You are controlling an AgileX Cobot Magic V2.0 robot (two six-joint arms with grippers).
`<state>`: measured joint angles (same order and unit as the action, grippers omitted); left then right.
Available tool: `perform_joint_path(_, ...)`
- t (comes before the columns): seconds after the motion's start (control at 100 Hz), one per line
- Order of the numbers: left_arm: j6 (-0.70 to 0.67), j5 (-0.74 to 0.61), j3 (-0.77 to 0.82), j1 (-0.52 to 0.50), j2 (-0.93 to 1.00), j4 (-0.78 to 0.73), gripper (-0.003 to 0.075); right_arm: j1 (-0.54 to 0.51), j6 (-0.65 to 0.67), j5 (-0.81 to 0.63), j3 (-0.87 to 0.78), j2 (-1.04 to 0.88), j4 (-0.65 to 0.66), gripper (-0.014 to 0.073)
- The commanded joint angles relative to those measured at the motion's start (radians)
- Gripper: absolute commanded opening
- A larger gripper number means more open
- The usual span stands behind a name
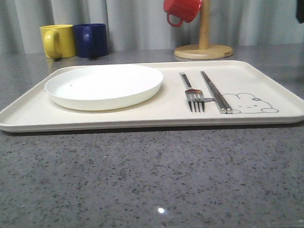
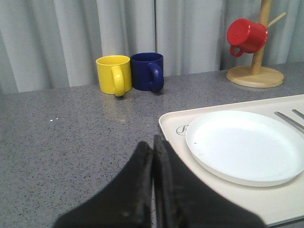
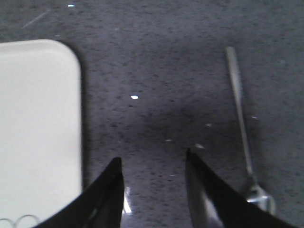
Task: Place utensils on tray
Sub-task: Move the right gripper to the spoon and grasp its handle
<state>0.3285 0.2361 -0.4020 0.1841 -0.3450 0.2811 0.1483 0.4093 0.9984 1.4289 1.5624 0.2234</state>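
Note:
The cream tray (image 1: pixel 272 96) lies across the grey table, its bunny drawing at the near right. On it rest a silver fork (image 1: pixel 193 98) and a pair of chopsticks (image 1: pixel 215 92), side by side. A silver spoon (image 3: pixel 241 122) lies on the bare table beside the tray's corner (image 3: pixel 38 133). My right gripper (image 3: pixel 153 164) hovers open over the table between the tray edge and the spoon, holding nothing. My left gripper (image 2: pixel 153 142) is shut and empty, above the table by the tray's left end (image 2: pixel 171 126).
A round white plate (image 1: pixel 104 86) sits on the tray's left half. Yellow (image 1: pixel 57 41) and blue (image 1: pixel 91 39) mugs stand behind it. A wooden mug tree (image 1: pixel 204 46) with a red mug (image 1: pixel 182 5) stands at the back right.

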Motion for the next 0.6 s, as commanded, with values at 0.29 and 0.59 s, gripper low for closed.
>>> perform_joint_path(0.29, -0.005, -0.081, -0.030, 0.005, -0.007, 0.014, -0.0018, -0.331, -0.398, 0.016, 0.035, -0.002, -0.207, 0.0326)
perform_joint_path(0.59, -0.005, -0.081, -0.030, 0.005, -0.007, 0.014, -0.0018, -0.366, -0.456, -0.016, 0.035, 0.055, -0.259, 0.0326)
